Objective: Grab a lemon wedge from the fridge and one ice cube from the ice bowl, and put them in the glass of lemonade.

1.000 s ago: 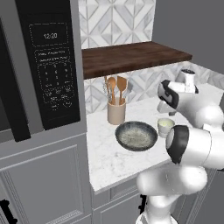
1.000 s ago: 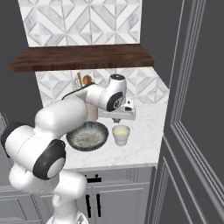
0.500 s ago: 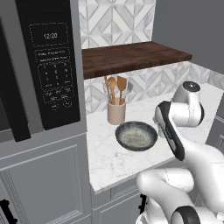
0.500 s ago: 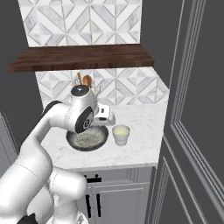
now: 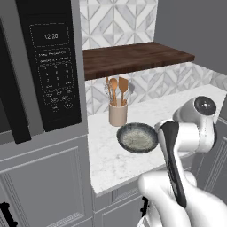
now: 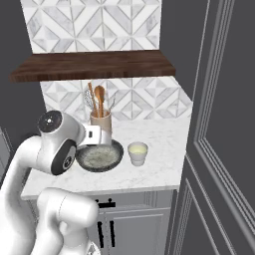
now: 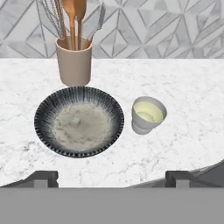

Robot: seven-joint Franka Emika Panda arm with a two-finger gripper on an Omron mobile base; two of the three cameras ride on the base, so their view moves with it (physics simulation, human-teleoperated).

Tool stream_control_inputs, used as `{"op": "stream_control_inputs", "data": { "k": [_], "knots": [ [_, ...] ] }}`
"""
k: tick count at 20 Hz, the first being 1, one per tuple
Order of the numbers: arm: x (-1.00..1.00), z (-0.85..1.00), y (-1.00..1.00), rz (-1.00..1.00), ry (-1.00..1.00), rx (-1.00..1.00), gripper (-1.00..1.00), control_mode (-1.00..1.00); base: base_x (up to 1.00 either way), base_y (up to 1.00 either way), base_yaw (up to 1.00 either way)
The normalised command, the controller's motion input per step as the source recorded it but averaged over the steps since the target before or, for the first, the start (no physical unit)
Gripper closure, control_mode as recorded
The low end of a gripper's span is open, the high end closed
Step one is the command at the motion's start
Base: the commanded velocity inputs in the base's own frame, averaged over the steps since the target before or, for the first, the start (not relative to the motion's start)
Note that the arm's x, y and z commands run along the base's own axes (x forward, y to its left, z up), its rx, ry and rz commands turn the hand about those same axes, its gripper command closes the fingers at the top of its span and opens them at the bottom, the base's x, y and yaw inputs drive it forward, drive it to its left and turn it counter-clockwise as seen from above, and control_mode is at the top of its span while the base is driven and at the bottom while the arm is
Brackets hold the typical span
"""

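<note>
step: drawing back from glass and bowl, judged | bowl [image 7: 79, 120]: on counter [image 7: 188, 87], before crock [image 7: 74, 64], one cube [image 7: 75, 122] near its centre | glass [image 7: 148, 114]: just right of bowl | gripper [image 7: 111, 177]: jaws wide, empty, short of bowl | next: move away from counter, leaving bowl

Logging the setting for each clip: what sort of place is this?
A rendered home kitchen, most likely. A marble counter with a tiled backsplash holds a crock of wooden spoons, a bowl and a glass of lemonade; a built-in microwave sits to the left above grey cabinets.
</note>
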Motion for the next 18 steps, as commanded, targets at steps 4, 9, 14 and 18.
{"op": "stream_control_inputs", "data": {
  "k": [4, 9, 14, 18],
  "knots": [
    [0.0, 0.0, 0.0, 0.0, 0.0, 0.0, -1.0, 1.0, -0.92, 0.18, 0.02],
    [0.0, 0.0, 0.0, 0.0, 0.0, 0.0, -1.0, 1.0, -1.0, 0.02, 0.0],
    [0.0, 0.0, 0.0, 0.0, 0.0, 0.0, -1.0, 1.0, -1.0, -0.11, -0.3],
    [0.0, 0.0, 0.0, 0.0, 0.0, 0.0, -1.0, 1.0, -0.88, 0.03, -0.61]
  ]
}}
